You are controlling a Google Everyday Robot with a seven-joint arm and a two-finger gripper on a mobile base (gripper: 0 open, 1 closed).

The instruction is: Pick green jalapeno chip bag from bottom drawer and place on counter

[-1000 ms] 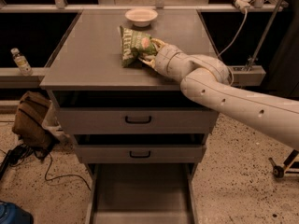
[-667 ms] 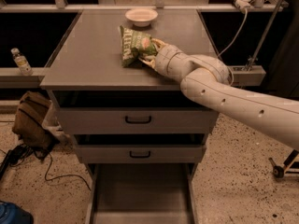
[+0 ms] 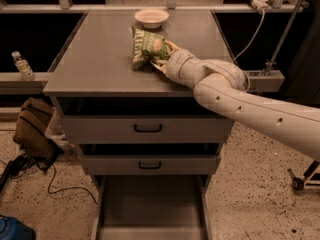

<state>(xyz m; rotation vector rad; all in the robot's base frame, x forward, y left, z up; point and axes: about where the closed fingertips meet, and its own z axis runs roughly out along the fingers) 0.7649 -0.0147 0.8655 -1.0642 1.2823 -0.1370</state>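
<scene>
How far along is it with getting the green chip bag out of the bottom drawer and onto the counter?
Nearly finished. Done: the green jalapeno chip bag lies on the counter, and the open bottom drawer shows only bare floor. In hand: the gripper is at the bag's right edge. Left: backing the gripper away.

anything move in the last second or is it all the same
The gripper has been opening, and the bag shifted slightly. The hand is at the right edge of the green jalapeno chip bag, which lies on the counter in front of the white bowl. The bottom drawer is pulled open, exactly as a second ago.
</scene>
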